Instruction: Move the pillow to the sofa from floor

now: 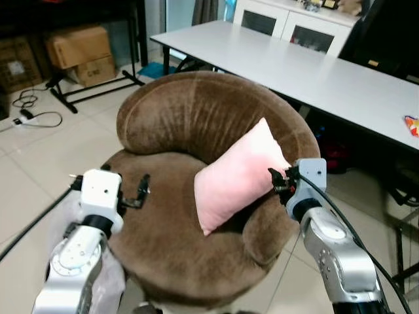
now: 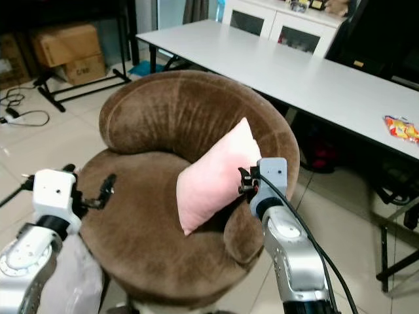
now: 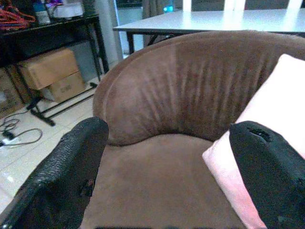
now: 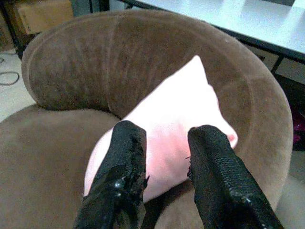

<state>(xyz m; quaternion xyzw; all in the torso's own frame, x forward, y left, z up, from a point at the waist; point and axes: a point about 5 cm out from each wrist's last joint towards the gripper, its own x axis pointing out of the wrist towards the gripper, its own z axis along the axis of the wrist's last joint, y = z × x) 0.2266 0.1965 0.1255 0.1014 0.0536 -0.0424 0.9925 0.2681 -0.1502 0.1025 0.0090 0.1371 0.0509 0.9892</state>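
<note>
The pink pillow (image 1: 239,176) stands tilted on the round brown sofa (image 1: 196,118), leaning against the right side of its backrest. My right gripper (image 1: 278,180) is at the pillow's right edge, over the sofa's arm. In the right wrist view its fingers (image 4: 121,171) are parted, with the pillow (image 4: 176,109) just beyond them and nothing between them. My left gripper (image 1: 143,191) hovers open over the left rim of the seat. In the left wrist view its fingers (image 3: 62,176) stand wide apart and the pillow (image 3: 271,105) lies beyond one of them.
A long white table (image 1: 314,72) runs behind and to the right of the sofa, with a snack packet (image 1: 411,124) on it. Cardboard boxes (image 1: 78,49) and a black rack stand at the far left. Cables (image 1: 33,111) lie on the tiled floor.
</note>
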